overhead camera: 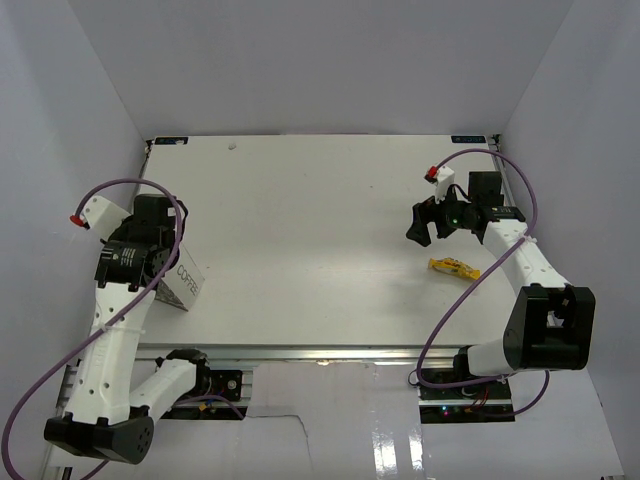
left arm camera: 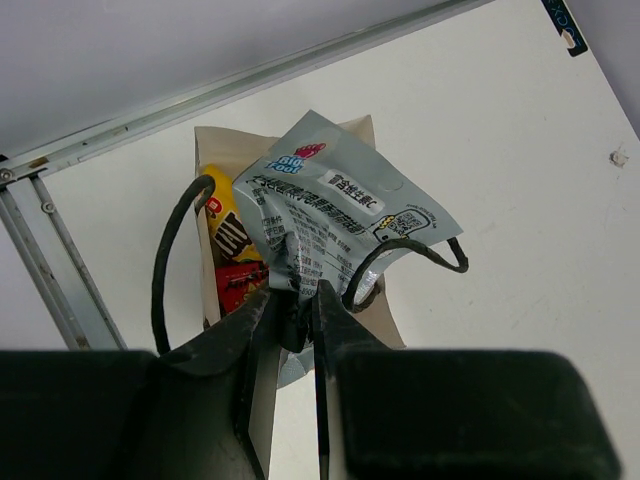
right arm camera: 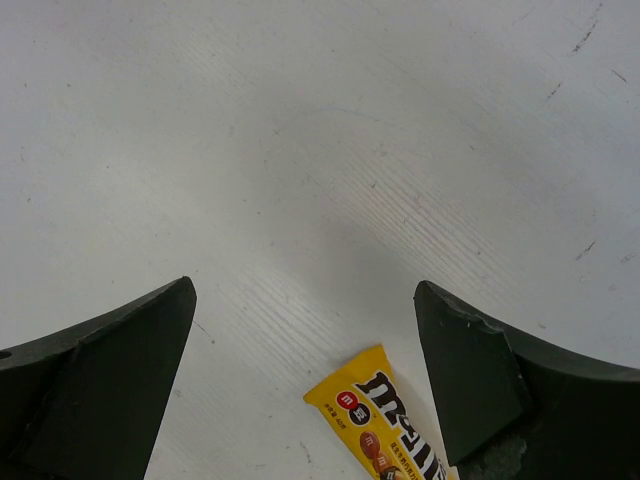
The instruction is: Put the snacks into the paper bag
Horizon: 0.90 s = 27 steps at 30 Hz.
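We take the bag (overhead camera: 186,280) as our landmark: it stands on the white table (overhead camera: 320,200) at the near left, under the left arm, mouth up so that snacks can drop in from above.

The left gripper (left arm camera: 298,305) hangs right over the bag's mouth, its fingers pinched narrow on the lower edge of the silver packet (left arm camera: 330,210). That packet is wider than the opening, so it lies tilted across the rim, between the two dark handles (left arm camera: 160,275), and is only partly in. We judge that the pinch is just being let go so the packet can drop into the bag.

Far to the right of the bag, the right gripper (right arm camera: 303,300) hovers low with its fingers spread wide and nothing between them. The M&M's packet (right arm camera: 385,425) lies flat just near of it, apart from both fingers, so we read this as an approach.

Deep in the bag, beneath the silver packet, sit a yellow snack (left arm camera: 225,230) and a red snack (left arm camera: 240,283).
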Available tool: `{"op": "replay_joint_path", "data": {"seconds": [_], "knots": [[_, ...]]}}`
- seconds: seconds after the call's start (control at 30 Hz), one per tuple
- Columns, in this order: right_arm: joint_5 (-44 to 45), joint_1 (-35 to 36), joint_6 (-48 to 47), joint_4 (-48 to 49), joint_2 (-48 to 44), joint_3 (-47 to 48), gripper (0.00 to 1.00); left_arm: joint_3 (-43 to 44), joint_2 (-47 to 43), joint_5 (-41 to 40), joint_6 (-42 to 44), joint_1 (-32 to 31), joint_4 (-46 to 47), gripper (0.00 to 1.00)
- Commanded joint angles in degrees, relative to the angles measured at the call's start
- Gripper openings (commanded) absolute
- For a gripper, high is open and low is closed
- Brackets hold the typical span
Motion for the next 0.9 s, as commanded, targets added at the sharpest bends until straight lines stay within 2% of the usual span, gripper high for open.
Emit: {"op": "replay_joint_path", "data": {"seconds": [0.0, 0.1, 0.13, 0.2, 0.7, 0.77, 0.8, 0.87], "knots": [[-1.32, -0.22, 0.06, 1.03, 0.02, 0.32, 0.96, -0.75, -1.11, 1.37, -2.19, 0.37, -1.51, 0.22], [-1.15, -0.14, 0.06, 0.95, 0.02, 0.32, 0.96, -0.93, -0.93, 1.82, -2.63, 0.37, -1.51, 0.34], [-1.06, -0.14, 0.06, 0.95, -0.07, 0.23, 0.96, -0.93, -0.93, 1.82, -2.64, 0.36, -1.51, 0.42], [-1.06, -0.22, 0.14, 0.95, -0.16, 0.14, 0.96, -0.84, -1.02, 1.73, -2.64, 0.45, -1.51, 0.47], [-2.54, -0.14, -0.2, -0.01, -0.16, 0.49, 0.96, 1.53, -1.98, 3.3, -2.81, 0.37, -1.77, 0.63], [-3.95, -0.14, -3.17, -1.33, -0.07, 0.93, 0.96, 2.75, -2.07, 5.67, 0.85, 0.37, 0.24, 0.74], [-4.92, -0.14, -5.37, -2.47, 0.02, 1.37, 0.96, 2.67, -3.29, 10.82, 4.53, 0.45, 6.25, 0.88], [-5.11, -0.22, -12.73, -7.74, 0.54, 2.42, 0.97, 0.32, -6.01, 19.87, 14.19, 0.36, 15.32, 0.98]]}}
